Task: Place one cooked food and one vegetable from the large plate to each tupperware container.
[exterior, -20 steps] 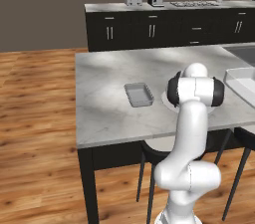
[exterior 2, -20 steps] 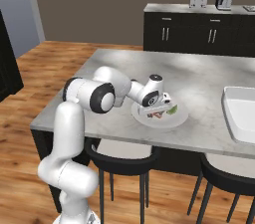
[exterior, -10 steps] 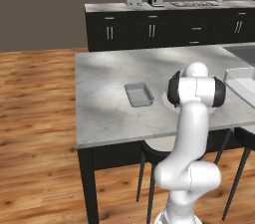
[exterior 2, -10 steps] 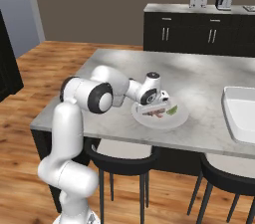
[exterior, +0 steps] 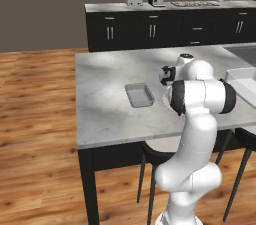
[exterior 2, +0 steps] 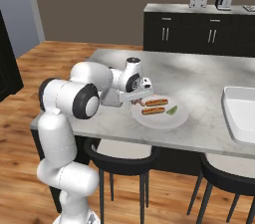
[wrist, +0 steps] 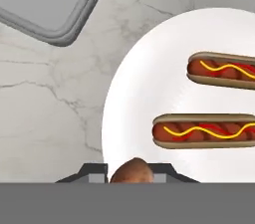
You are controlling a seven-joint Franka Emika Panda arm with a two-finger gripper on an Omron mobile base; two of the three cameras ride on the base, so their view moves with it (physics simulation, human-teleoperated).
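Gripper narrowed around a brown vegetable.

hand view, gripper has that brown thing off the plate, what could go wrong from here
1. The brown food sits low between the fingers and mostly hidden, so the hold may be shallow and it could slip on the way to the grey container.
2. The gripper hangs at the large plate's edge beside the two hot dogs; a low sideways move might nudge the plate or the nearer one.
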